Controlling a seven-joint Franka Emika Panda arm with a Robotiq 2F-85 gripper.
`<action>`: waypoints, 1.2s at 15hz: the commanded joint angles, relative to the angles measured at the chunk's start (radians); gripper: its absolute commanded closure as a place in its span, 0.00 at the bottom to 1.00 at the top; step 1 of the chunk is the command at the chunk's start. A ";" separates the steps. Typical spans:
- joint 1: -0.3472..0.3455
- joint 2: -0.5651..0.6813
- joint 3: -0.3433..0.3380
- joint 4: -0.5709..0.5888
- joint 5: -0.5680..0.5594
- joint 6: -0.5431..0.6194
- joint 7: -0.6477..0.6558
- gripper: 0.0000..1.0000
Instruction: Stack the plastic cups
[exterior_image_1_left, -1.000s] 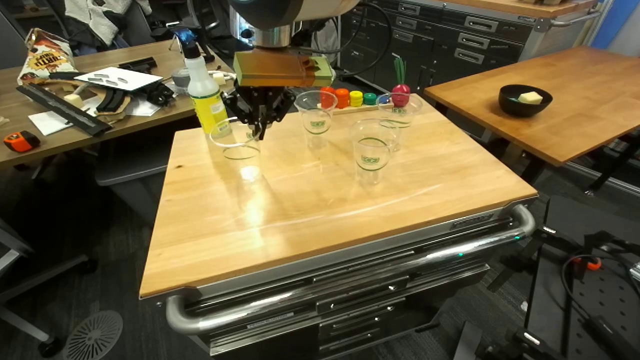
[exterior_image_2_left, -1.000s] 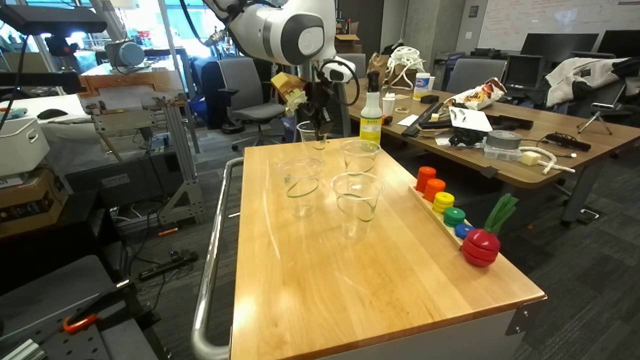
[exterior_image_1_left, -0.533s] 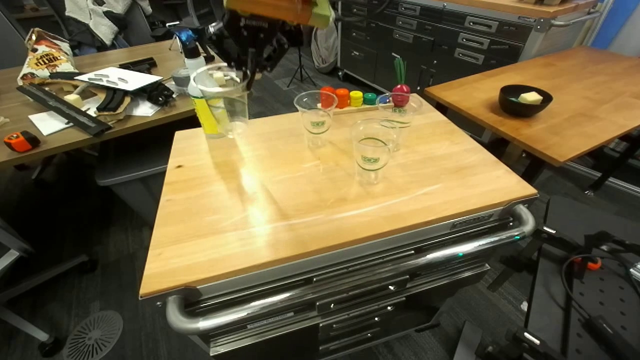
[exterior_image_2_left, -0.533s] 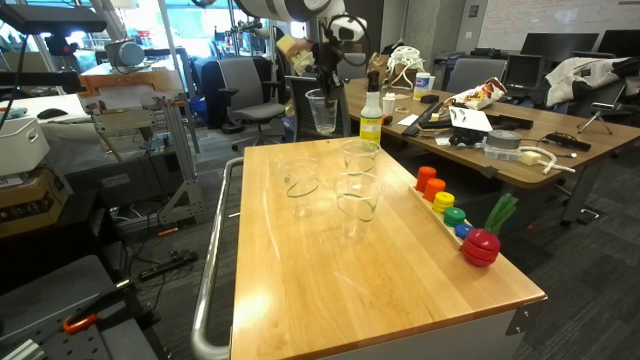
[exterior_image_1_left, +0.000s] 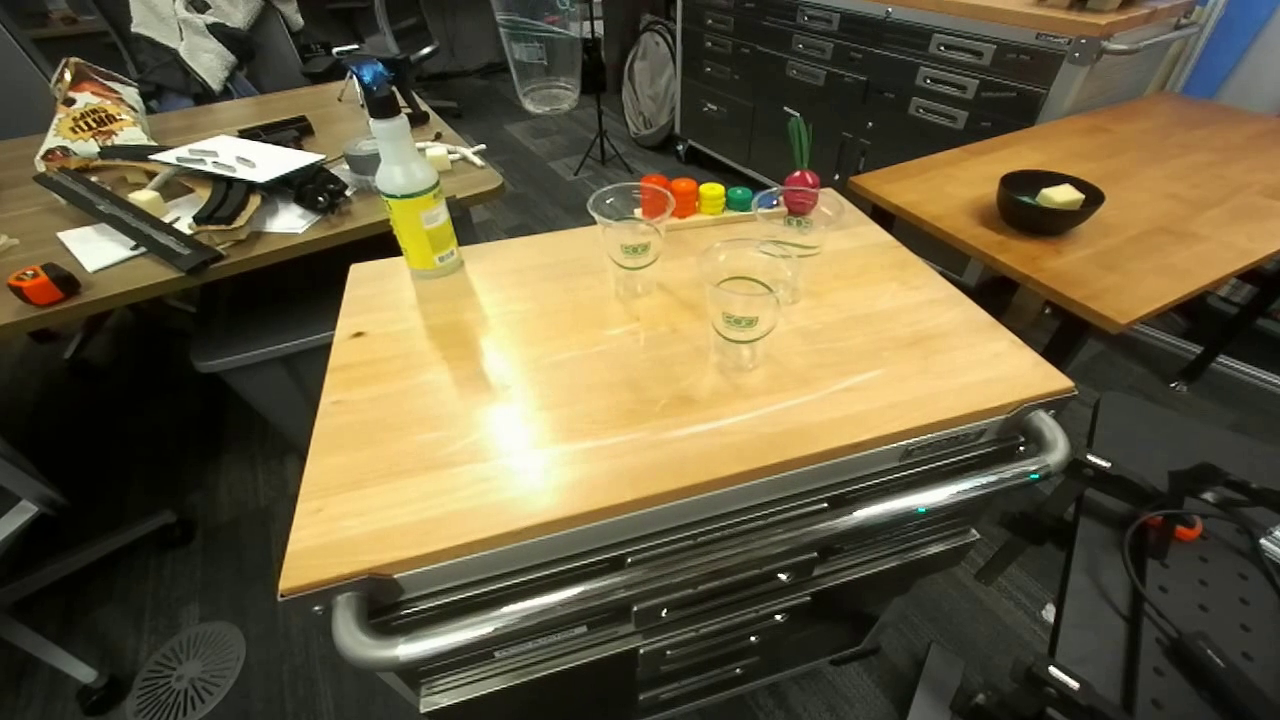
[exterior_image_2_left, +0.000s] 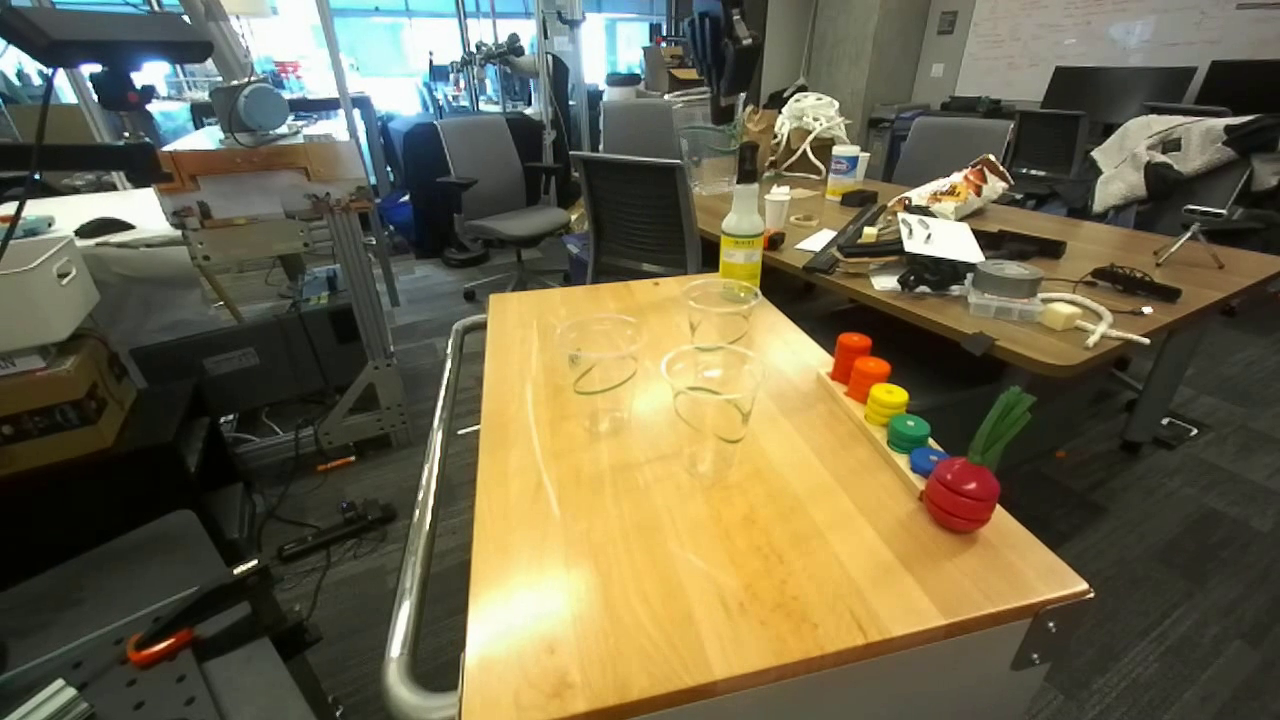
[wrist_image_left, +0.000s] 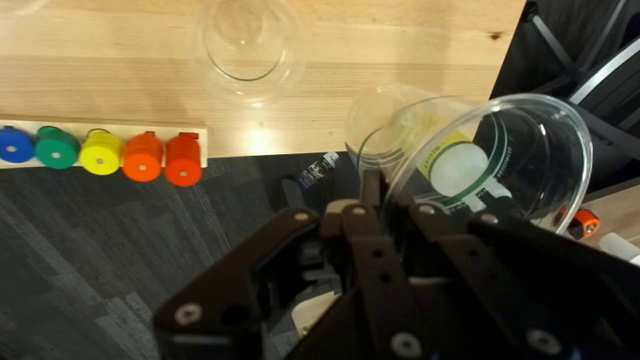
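My gripper is shut on the rim side of one clear plastic cup. It holds this cup tilted in the air, above and beyond the table's far edge. The held cup hangs at the top of an exterior view, where the gripper is out of frame. The gripper and held cup also show in an exterior view. Three more clear cups stand upright and apart on the wooden table: a back one, a front one and a right one. One of them shows in the wrist view.
A spray bottle with a yellow label stands at the table's back-left corner. A wooden strip of coloured blocks lies along the table's edge, with a red toy radish at its end. A cluttered desk stands behind the bottle.
My gripper has lifted one cup off the table beside the bottle and carried it up, away from the other cups. The three standing cups have not moved.
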 joint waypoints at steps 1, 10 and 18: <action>-0.039 -0.053 -0.005 -0.041 -0.008 -0.076 -0.007 0.94; -0.114 0.005 0.006 -0.138 0.092 -0.066 -0.141 0.94; -0.136 0.081 0.014 -0.124 0.174 0.014 -0.230 0.94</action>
